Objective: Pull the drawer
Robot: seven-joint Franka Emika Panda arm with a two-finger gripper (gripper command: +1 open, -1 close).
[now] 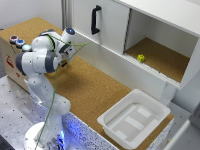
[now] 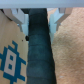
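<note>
I see the arm [image 1: 42,60] bent over the cork table [image 1: 90,92], at about 9 o'clock in the exterior view. In the wrist view the gripper [image 2: 41,17] has its fingers [image 2: 20,19] closed on a dark object between them. The drawer [image 1: 120,67] is in the wooden box at the left, its dark handle between the gripper's fingers. A white tray [image 1: 131,124] sits near 5 o'clock.

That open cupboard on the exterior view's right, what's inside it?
Inside the open compartment a small yellow-green object sits on the cork-like floor near the front edge. Nothing else shows there; the part behind the closed door is hidden.
</note>
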